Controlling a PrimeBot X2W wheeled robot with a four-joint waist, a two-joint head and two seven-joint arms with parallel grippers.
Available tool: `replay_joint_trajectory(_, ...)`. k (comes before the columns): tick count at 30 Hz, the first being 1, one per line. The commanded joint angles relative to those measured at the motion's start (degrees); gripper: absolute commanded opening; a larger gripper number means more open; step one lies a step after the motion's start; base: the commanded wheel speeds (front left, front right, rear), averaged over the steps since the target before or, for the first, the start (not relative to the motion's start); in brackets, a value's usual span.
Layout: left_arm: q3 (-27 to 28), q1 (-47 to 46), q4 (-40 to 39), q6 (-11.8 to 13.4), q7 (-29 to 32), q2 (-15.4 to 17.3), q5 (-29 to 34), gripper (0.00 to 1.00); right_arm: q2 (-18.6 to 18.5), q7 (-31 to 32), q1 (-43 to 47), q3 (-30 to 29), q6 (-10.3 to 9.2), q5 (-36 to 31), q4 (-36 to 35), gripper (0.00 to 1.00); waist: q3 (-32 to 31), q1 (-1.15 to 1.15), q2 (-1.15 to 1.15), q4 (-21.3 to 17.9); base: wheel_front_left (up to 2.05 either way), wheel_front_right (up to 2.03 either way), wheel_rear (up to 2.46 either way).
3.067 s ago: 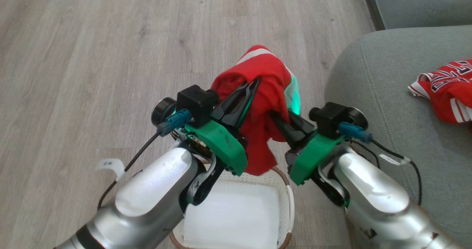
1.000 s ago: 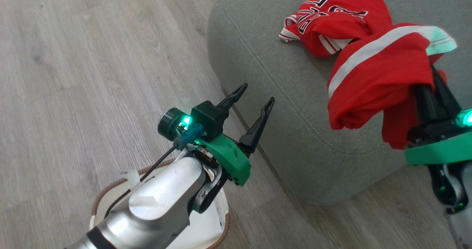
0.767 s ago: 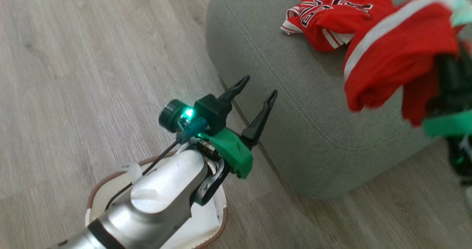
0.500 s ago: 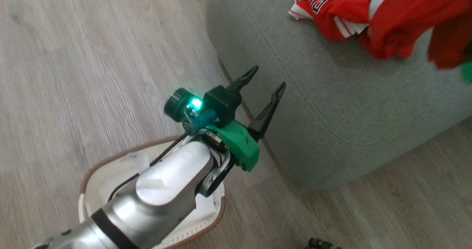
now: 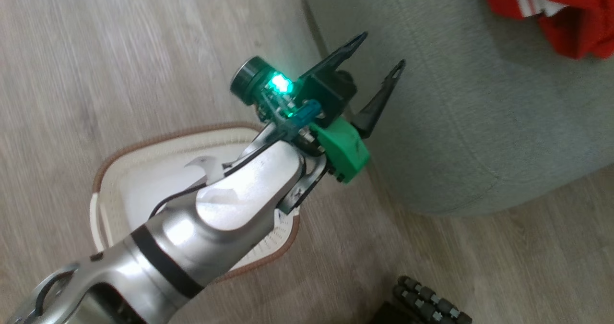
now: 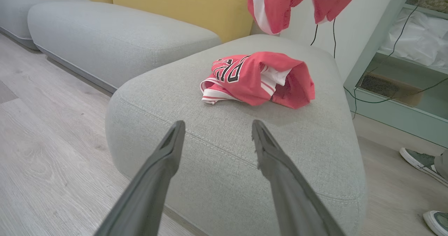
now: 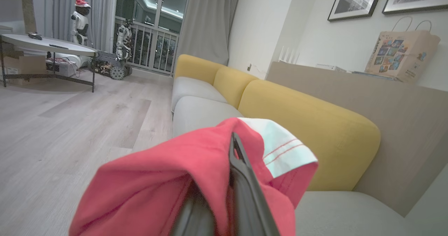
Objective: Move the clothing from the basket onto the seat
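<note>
The left arm (image 5: 230,204) hides much of the basket (image 5: 158,137), the left end effector (image 5: 381,50) spread toward the seat (image 5: 470,98); draped clothing (image 7: 168,173) swathes the right end effector (image 7: 233,140) pinching it.

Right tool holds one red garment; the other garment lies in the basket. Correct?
No. The right tool does hold a red garment, but the other garment lies on the seat, not in the basket; the left wrist view shows it.
</note>
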Motion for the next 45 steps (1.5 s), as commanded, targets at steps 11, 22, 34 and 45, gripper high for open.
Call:
replay_joint_trajectory(11, -1.7, -7.6, -0.2, 0.1, -0.2, -2.9, 1.2, 1.0, -3.8, -0.4, -5.8, -2.4, -0.02, -0.3, 13.1, 0.0, 9.6, -0.01, 0.0, 5.3, 0.0, 0.0, 0.0)
replay_joint_trajectory(22, -4.4, -9.5, 0.1, 2.0, -2.3, -3.1, -2.0, 1.0, -5.9, 2.6, -9.4, 15.2, -0.02, 4.3, 26.8, 0.0, 11.0, -0.01, 0.0, 8.7, 0.0, 0.0, 0.0)
replay_joint_trajectory(34, -6.4, -9.6, 0.3, 3.9, -4.3, -3.1, -5.7, 1.0, -9.8, 16.3, -11.5, 31.1, -0.02, 15.9, 28.4, 0.18, 7.4, -0.01, 0.0, 10.4, 0.0, 0.0, 0.0)
replay_joint_trajectory(45, -5.4, -6.4, 2.6, 3.0, -5.7, -2.9, -8.1, 1.0, -10.7, 20.0, -11.9, 41.6, -0.02, 22.5, 27.2, 1.0, -1.1, -0.01, 0.0, 9.4, 0.0, 0.0, 0.0)
